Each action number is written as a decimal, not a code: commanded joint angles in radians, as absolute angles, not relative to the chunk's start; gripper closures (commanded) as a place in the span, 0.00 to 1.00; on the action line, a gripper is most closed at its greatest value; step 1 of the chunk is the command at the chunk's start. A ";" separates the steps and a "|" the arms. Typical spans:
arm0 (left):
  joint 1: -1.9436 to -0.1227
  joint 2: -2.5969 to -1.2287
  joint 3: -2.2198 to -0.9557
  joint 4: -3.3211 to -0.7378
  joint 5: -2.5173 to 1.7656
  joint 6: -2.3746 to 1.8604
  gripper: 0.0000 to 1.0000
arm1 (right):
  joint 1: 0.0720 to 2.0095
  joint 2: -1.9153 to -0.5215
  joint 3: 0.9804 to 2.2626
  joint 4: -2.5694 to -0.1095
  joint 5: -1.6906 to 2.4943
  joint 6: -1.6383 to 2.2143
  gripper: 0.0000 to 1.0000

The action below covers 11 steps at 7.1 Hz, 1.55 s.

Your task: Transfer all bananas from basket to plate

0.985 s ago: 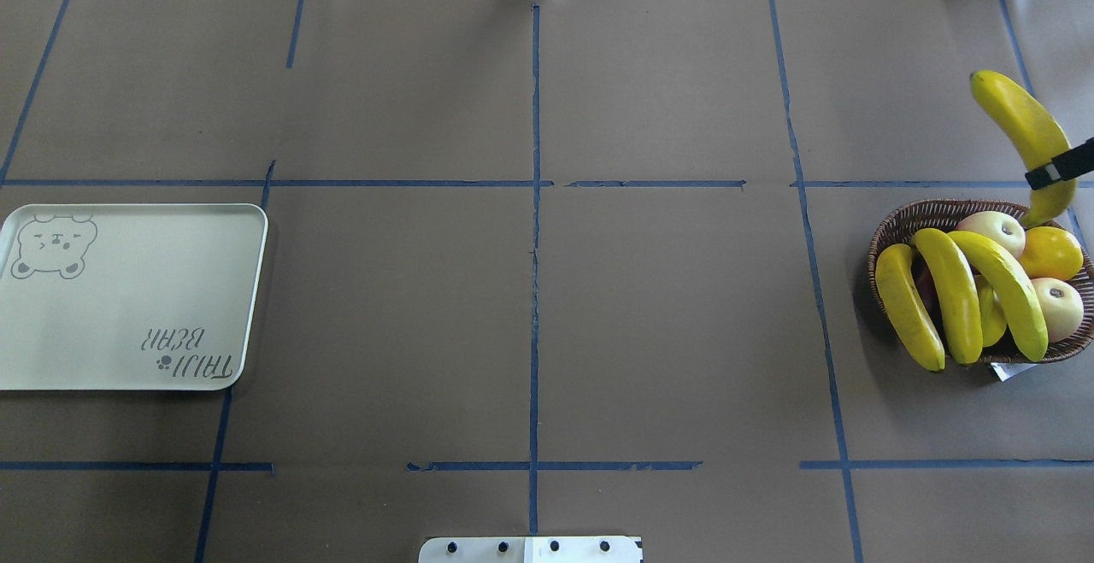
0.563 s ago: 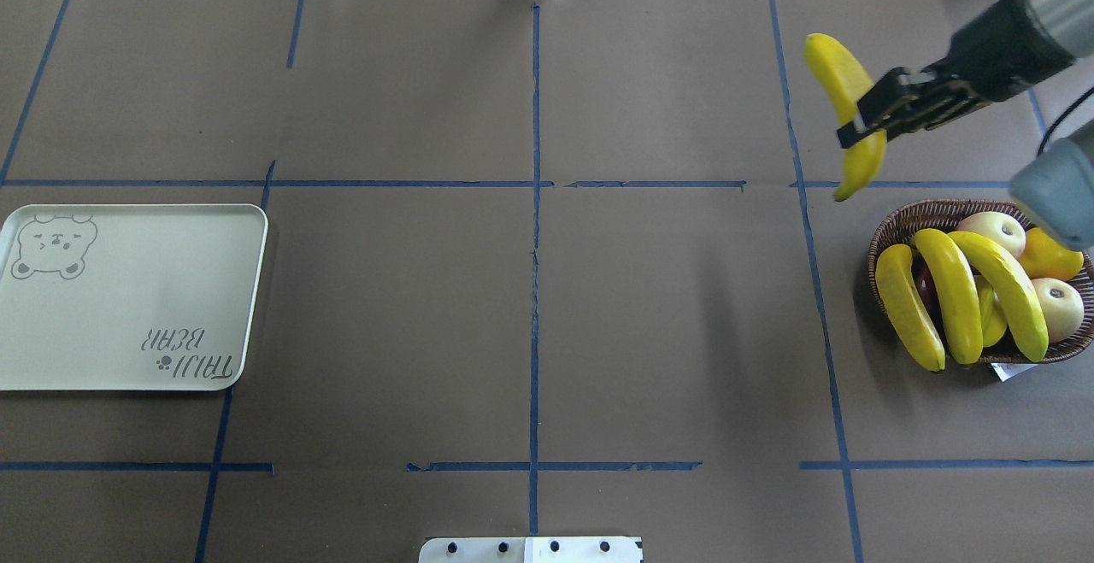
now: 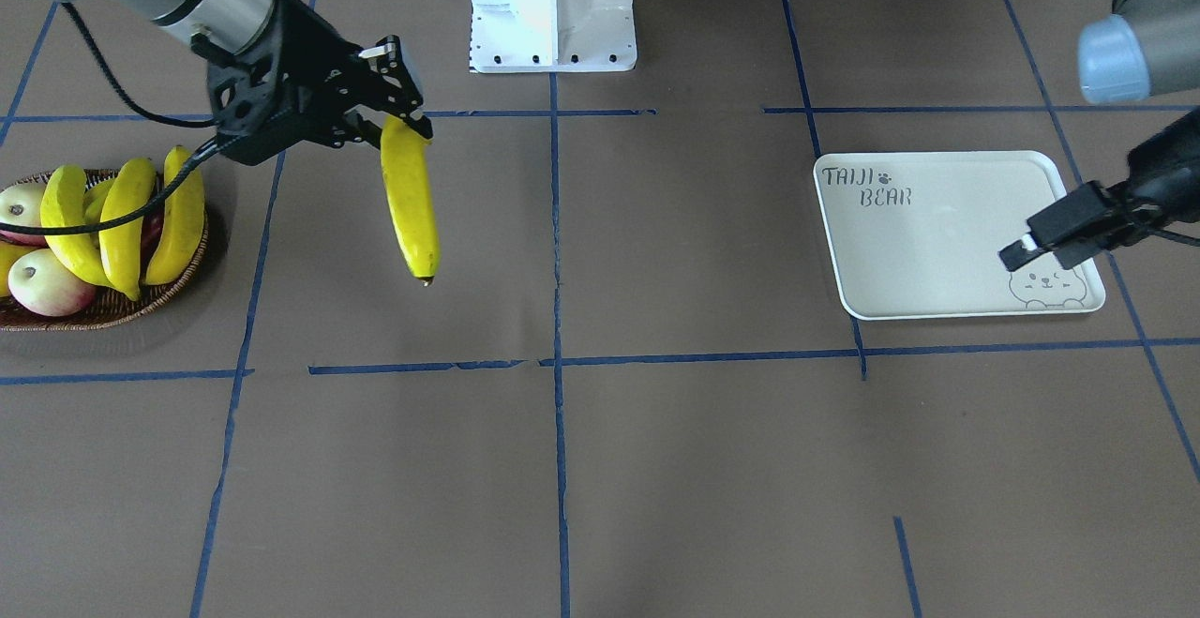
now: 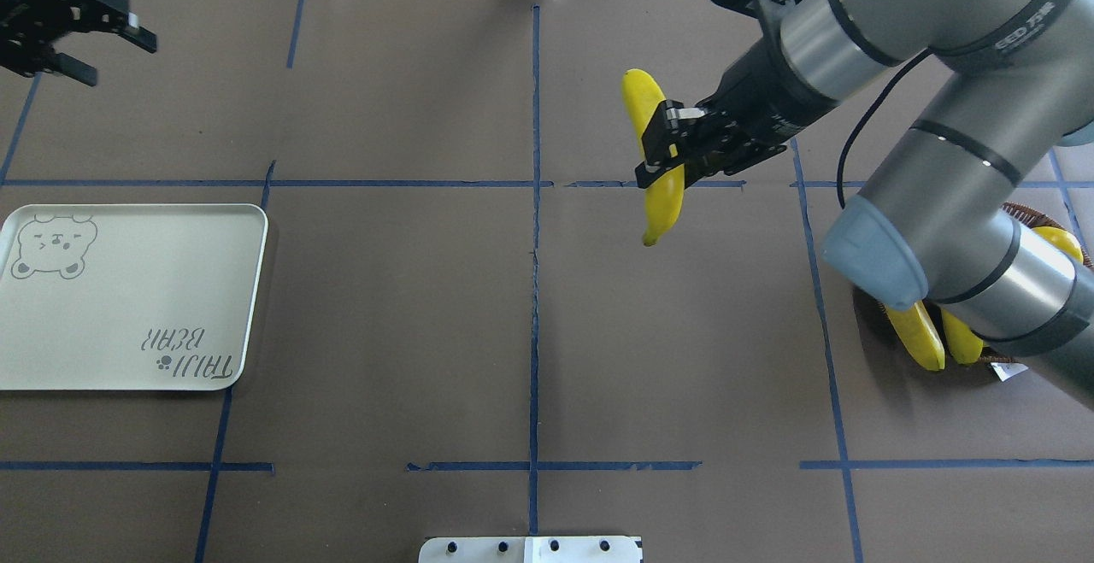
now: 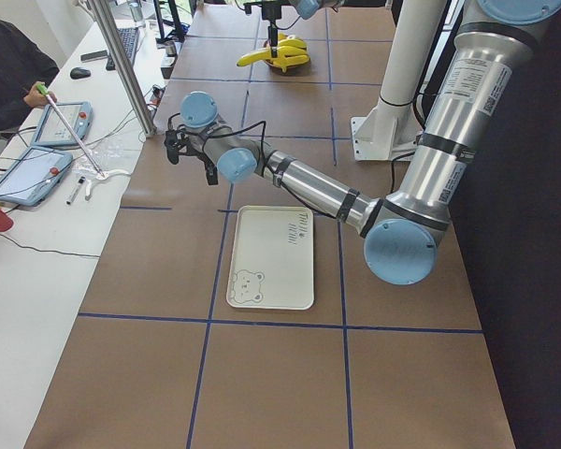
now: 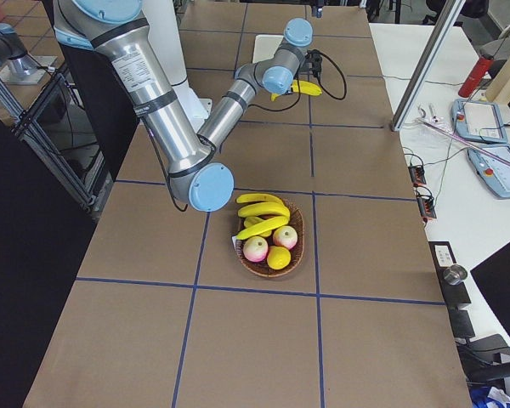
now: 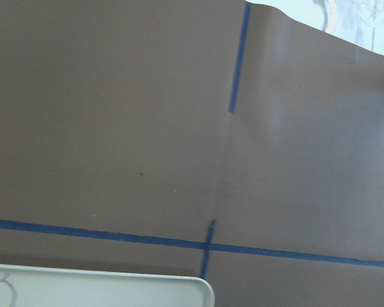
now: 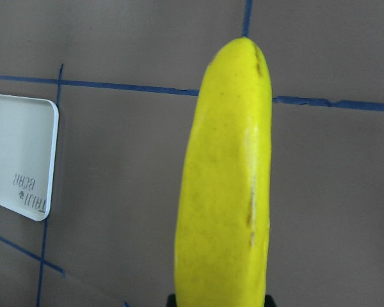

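Note:
My right gripper is shut on a yellow banana, which hangs above the table a little right of its middle. Three more bananas lie in the brown wicker basket at the right end. In the overhead view my right arm covers most of the basket. The cream plate with bear lettering sits at the left end with nothing on it. My left gripper hovers open by the plate's far end, holding nothing.
Apples and a yellow-orange fruit share the basket with the bananas. The robot's white base stands at the table's near edge. A side bench with tablets and a seated person lies beyond the far edge.
My right arm has carried the banana leftward, from above the basket to near the table's middle. My left gripper has come into the overhead view at the upper left.

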State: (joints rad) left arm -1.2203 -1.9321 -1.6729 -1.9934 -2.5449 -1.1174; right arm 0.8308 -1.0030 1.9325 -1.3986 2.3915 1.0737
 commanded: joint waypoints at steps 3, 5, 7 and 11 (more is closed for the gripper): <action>-1.089 -2.031 -1.678 -2.354 -2.498 -1.687 0.00 | 0.583 -0.957 1.937 -1.136 2.056 1.261 1.00; -0.961 -2.074 -1.681 -2.500 -2.346 -1.901 0.00 | 0.575 -0.956 1.939 -1.117 2.046 1.269 1.00; -0.879 -2.120 -1.681 -2.598 -2.238 -2.063 0.00 | 0.575 -0.954 1.939 -1.117 2.046 1.272 1.00; -0.744 -2.171 -1.681 -2.614 -2.117 -2.098 0.00 | 0.577 -0.951 1.940 -1.115 2.046 1.275 1.00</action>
State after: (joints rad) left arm -0.7950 -2.1669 -1.6812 -2.6060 -2.1700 -2.0966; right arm 0.5756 -0.9521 1.9395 -1.1163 2.0463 1.2736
